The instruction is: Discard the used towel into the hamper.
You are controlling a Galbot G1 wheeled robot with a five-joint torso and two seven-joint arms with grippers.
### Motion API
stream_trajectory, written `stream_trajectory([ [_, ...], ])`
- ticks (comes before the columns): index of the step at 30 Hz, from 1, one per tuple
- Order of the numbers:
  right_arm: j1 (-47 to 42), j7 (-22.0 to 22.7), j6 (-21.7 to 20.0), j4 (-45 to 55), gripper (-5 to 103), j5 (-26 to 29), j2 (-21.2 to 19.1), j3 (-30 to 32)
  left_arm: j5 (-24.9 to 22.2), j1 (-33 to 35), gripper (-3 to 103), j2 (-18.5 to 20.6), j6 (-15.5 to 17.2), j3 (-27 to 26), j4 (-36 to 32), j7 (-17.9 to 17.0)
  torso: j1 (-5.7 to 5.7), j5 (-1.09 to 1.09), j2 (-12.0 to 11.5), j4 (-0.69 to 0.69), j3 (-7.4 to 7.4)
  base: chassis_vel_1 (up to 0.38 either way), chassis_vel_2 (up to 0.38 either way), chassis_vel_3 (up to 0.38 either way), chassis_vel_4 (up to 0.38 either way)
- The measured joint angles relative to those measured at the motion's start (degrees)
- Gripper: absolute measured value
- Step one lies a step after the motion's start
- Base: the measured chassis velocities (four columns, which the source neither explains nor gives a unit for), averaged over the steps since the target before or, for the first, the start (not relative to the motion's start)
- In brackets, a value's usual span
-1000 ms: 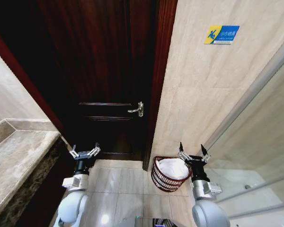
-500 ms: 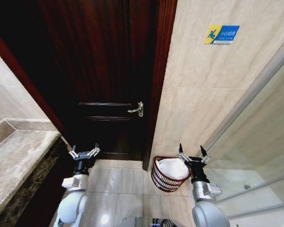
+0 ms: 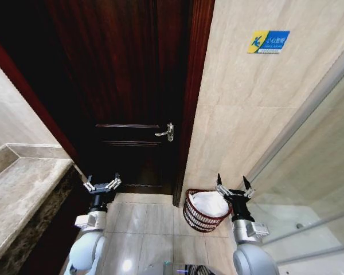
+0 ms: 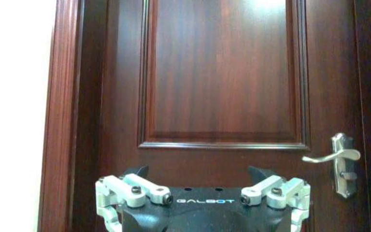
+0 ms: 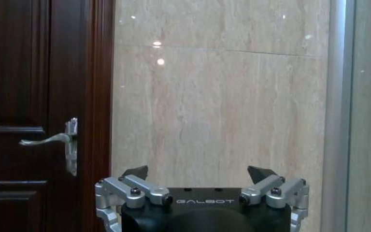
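Observation:
The hamper (image 3: 194, 217), a round dark reddish-brown wicker basket, stands on the tiled floor against the beige wall, right of the door. A white towel (image 3: 208, 203) lies bundled inside it, rising to the rim. My right gripper (image 3: 234, 186) is raised beside the hamper's right edge, open and holding nothing; in the right wrist view the right gripper (image 5: 198, 172) faces the wall. My left gripper (image 3: 102, 183) is raised at the left in front of the door, open and holding nothing; the left gripper (image 4: 198, 172) faces the door panel.
A dark wooden door (image 3: 126, 97) with a silver lever handle (image 3: 165, 133) stands ahead. A stone counter (image 3: 17, 195) runs along the left. A glass shower partition (image 3: 309, 172) is at the right. Tiled floor (image 3: 143, 229) lies between the arms.

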Motion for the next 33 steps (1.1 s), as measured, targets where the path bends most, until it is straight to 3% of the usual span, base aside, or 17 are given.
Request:
stream_trajectory([
  [20, -0.80, -0.07, 0.49, 0.22, 100, -0.06, 0.01, -0.20, -0.12, 0.26, 100, -0.15, 0.24, -0.05, 0.00, 0.46, -0.01, 0.00, -0.01, 0.00, -0.01, 0.009, -0.006, -0.001, 0.009],
  [33, -1.18, -0.59, 0.35, 0.61, 100, -0.45, -0.09, -0.27, -0.66, 0.13, 100, -0.12, -1.56, -0.50, 0.55, 0.48, -0.01, 0.00, -0.02, 0.00, -0.01, 0.009, -0.001, 0.000, 0.008],
])
